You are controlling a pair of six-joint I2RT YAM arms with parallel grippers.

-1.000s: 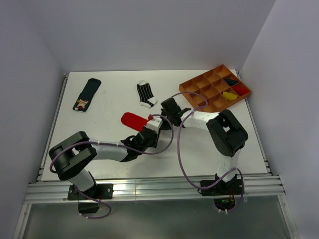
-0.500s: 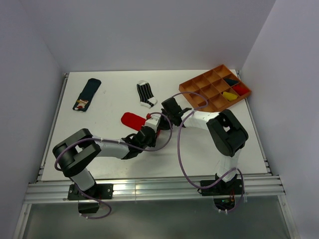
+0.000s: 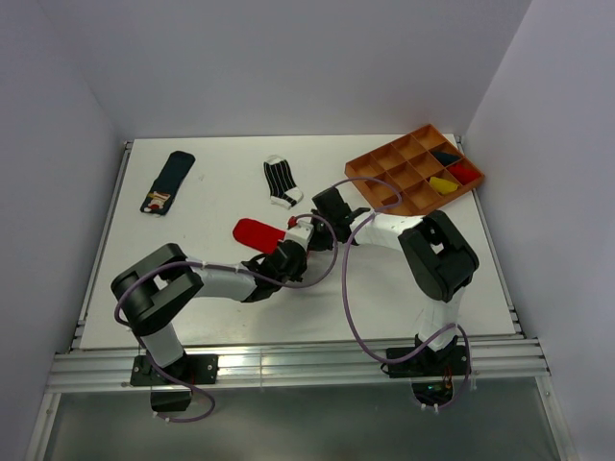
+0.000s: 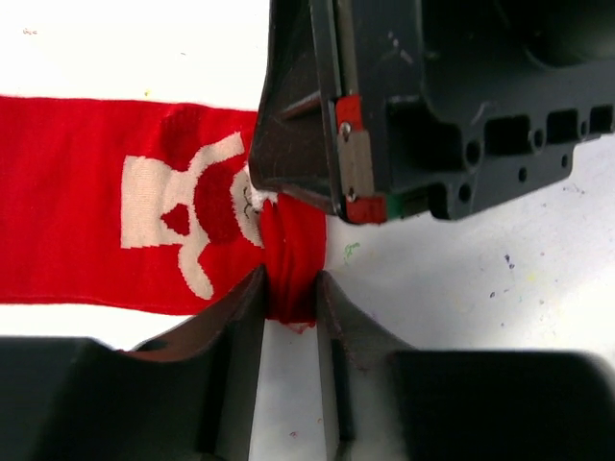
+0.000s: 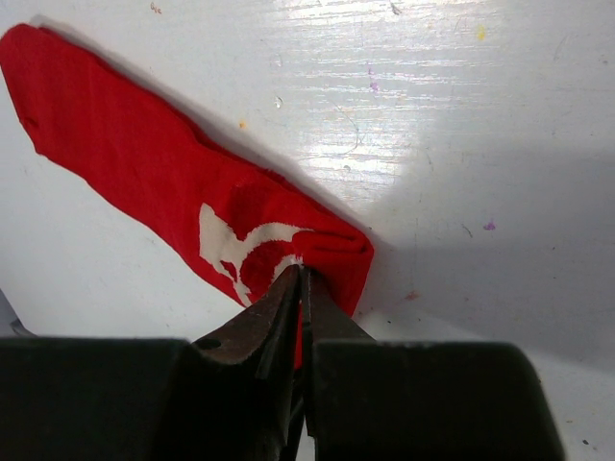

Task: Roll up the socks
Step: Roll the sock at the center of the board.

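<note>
Lying on the worktop [image 5: 432,115], the red sock [image 4: 144,240] is squeezed by the left pincer [image 4: 290,288] and, seemingly, nipped by the right pincer [image 5: 302,283].

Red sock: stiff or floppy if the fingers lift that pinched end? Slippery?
Likely floppy: the red sock bunches into a wad between the left fingers. Probably light and thin: the rest lies flat on the table. Slip seems unlikely: knit fabric, right fingers pinch its fold too.

- Bearing surface: white table [image 3: 480,279], lightly paint-flecked.
- Upper left: navy sock [image 3: 169,181], lying flat.
- Upper centre: striped sock [image 3: 281,181], lying flat.
- Centre: red sock [image 3: 256,233], right end bunched.
- Upper right: orange compartment tray [image 3: 396,154], at the table's corner.
</note>
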